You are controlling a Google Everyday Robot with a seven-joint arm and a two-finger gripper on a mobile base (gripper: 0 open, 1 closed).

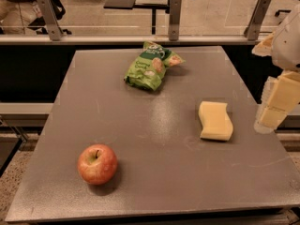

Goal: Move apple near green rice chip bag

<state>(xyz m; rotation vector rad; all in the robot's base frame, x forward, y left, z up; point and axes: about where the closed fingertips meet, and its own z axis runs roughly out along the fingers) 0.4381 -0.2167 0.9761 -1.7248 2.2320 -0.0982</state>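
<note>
Round, glossy red-yellow apple (97,164) sits front-left on the matte gray table (154,125), well apart from the crinkly green rice chip bag (149,67) at the back. A wavy-edged yellow sponge (215,121) lies mid-right. The blocky pale gripper (274,104) hangs past the right edge, and it's spread wide open.

A flat grey tabletop (154,125) carries a round red-and-yellow apple (97,164) near its front left corner, a crumpled bright green rice chip bag (149,67) toward the back, and a pale yellow wavy-edged sponge (215,121) at right. The pale gripper (272,116) hangs beyond the right edge.
</note>
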